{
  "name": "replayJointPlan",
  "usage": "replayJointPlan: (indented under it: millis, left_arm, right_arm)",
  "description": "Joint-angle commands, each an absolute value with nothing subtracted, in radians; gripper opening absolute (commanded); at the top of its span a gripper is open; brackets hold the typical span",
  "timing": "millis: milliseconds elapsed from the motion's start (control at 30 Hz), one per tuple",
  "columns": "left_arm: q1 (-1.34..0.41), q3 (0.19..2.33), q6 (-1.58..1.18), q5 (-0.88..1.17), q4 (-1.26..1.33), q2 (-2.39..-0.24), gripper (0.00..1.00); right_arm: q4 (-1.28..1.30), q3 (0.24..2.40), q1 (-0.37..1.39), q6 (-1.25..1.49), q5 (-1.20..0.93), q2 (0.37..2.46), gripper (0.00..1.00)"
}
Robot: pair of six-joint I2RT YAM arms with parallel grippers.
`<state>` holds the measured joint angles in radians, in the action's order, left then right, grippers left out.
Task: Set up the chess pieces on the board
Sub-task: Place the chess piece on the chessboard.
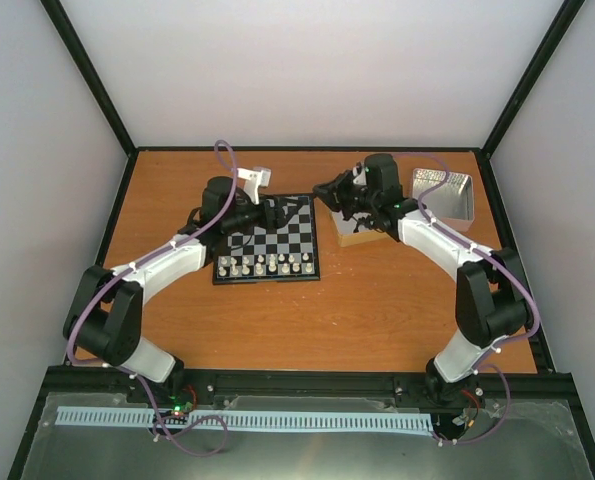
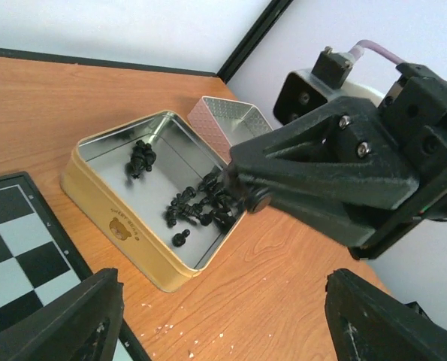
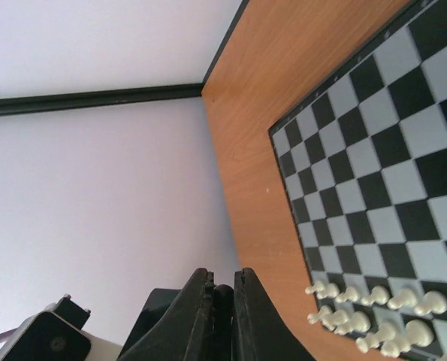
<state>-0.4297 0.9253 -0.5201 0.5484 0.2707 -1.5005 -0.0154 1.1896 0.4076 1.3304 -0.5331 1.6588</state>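
Note:
The board (image 1: 277, 245) lies mid-table, and part of it shows in the right wrist view (image 3: 373, 150). Two rows of cream pieces (image 1: 267, 265) stand along its near edge. Several black chess pieces (image 2: 200, 207) lie loose in an open gold tin (image 2: 118, 218) (image 1: 349, 238) just right of the board. My right gripper (image 3: 221, 284) is shut on one small black piece (image 3: 222, 295) and hangs above the tin's left side (image 1: 327, 192). My left gripper (image 2: 223, 286) is open wide and empty, over the board's far right corner (image 1: 280, 212).
A silvery pink tin lid (image 1: 445, 195) lies at the back right, right of the gold tin (image 2: 234, 120). A small white part (image 1: 255, 180) sits on my left arm. Black frame rails edge the table. Crumbs dot the wood near the tin (image 2: 163, 329).

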Motion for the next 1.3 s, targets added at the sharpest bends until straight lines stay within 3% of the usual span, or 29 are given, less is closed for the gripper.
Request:
replayJointPlan:
  millis: [0,133,400,600,967,1267]
  left_arm:
    - [-0.457,0.964,-0.468,0.53,0.361,-1.512,0.71]
    - [-0.457,0.983,-0.45,0.553,0.377,-1.526,0.6]
    - [-0.458,0.979,-0.451,0.581,0.377,-1.556,0.5]
    - [-0.457,0.988,-0.443,0.594,0.383,-1.568,0.31]
    - [-0.457,0.983,-0.392,0.517,0.345,-1.552,0.19]
    - [-0.458,0.947,-0.22,0.59,0.354,-1.507,0.14]
  right_arm:
    - [-0.02,1.204,0.449,1.448,-0.56,1.646,0.08]
    - [0.003,1.229,0.475,1.441,-0.563,1.662,0.08]
    - [0.017,1.276,0.5,1.44,-0.577,1.701,0.09]
    - [0.01,1.287,0.509,1.444,-0.589,1.718,0.09]
    - [0.041,1.295,0.511,1.339,-0.629,1.713,0.12]
    - [0.043,1.312,0.509,1.192,-0.702,1.704,0.17]
